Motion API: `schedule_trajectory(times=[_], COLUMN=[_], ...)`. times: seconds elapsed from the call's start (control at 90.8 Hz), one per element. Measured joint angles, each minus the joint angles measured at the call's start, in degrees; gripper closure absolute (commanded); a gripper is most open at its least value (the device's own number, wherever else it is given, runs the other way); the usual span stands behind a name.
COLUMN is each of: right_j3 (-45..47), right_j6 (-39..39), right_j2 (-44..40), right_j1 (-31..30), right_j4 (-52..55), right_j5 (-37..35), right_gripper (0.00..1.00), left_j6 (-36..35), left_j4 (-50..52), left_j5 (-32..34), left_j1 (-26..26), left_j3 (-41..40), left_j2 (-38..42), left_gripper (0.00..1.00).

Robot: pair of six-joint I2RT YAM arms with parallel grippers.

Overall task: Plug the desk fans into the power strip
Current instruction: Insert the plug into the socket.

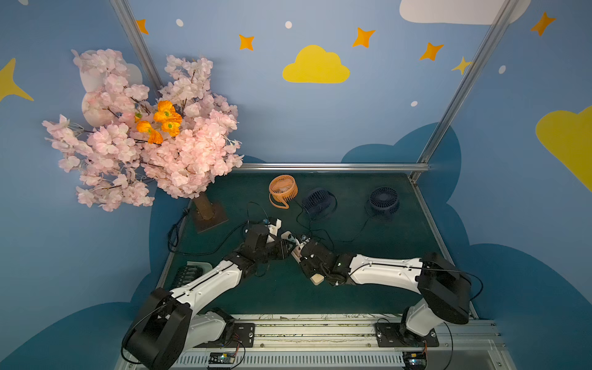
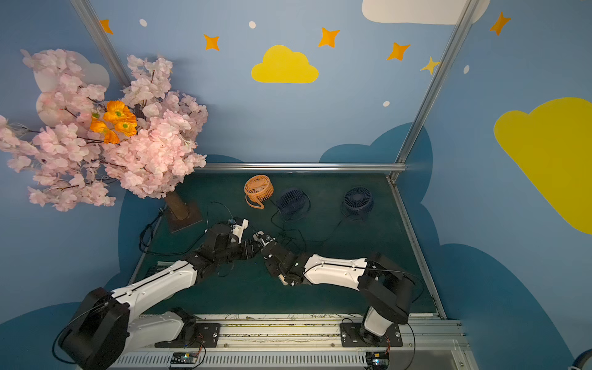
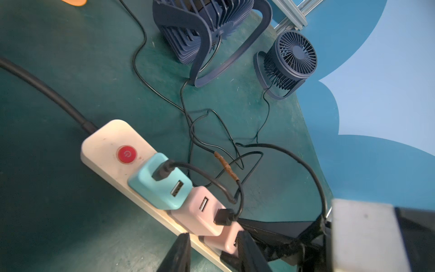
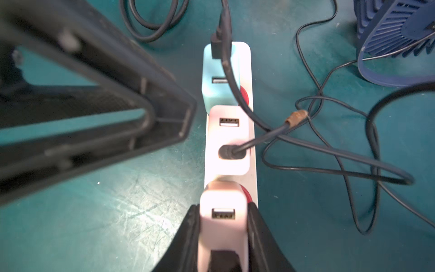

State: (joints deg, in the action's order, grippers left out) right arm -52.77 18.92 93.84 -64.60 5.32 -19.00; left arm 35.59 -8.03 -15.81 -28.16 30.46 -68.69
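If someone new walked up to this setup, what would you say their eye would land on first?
Probably the pink blossom tree at the table's far left corner, with orange flowers in its crown. Next, the two arms meeting mid-table over the cream power strip, where a teal adapter and a pale pink adapter sit plugged in, while the right gripper clamps a third adapter. Behind them stand an orange fan and two navy fans.

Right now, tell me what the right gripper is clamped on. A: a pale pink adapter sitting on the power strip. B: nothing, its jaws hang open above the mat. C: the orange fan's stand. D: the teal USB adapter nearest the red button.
A: in the right wrist view the right gripper has a finger on each side of the pale pink adapter, which sits on the power strip; the teal adapter sits farther along, untouched.
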Motion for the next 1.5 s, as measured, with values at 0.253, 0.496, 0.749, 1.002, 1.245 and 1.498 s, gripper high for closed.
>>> schedule_trajectory(times=[0.253, 0.496, 0.749, 1.002, 1.245, 1.498], right_j3=[0.28, -1.20, -3.02, -2.05, -4.98, -2.27], right_j6=[1.60, 3.10, 4.11, 6.16, 5.81, 8.02], right_j2=[0.48, 1.68, 2.75, 2.75, 4.48, 3.48], right_j1=[0.00, 1.25, 1.66, 0.72, 0.72, 0.13], right_j4=[-0.11, 2.16, 4.66, 3.30, 7.15, 3.65], right_j5=[0.07, 2.01, 3.17, 1.16, 1.22, 0.74], right_gripper=[1.00, 1.00, 1.00, 1.00, 1.00, 1.00], left_j6=[-0.35, -0.59, -0.72, -1.09, -1.40, -1.66], left_j4=[0.92, 1.09, 1.18, 1.16, 1.29, 1.11], left_j5=[0.83, 0.92, 1.53, 2.67, 2.51, 2.54], left_j1=[0.31, 0.50, 0.70, 1.18, 1.33, 1.53], left_j3=[-1.49, -1.49, -1.49, -1.49, -1.42, -1.42], left_j2=[0.61, 0.68, 0.96, 1.27, 0.85, 0.66], left_gripper=[0.64, 0.63, 0.64, 0.64, 0.64, 0.64])
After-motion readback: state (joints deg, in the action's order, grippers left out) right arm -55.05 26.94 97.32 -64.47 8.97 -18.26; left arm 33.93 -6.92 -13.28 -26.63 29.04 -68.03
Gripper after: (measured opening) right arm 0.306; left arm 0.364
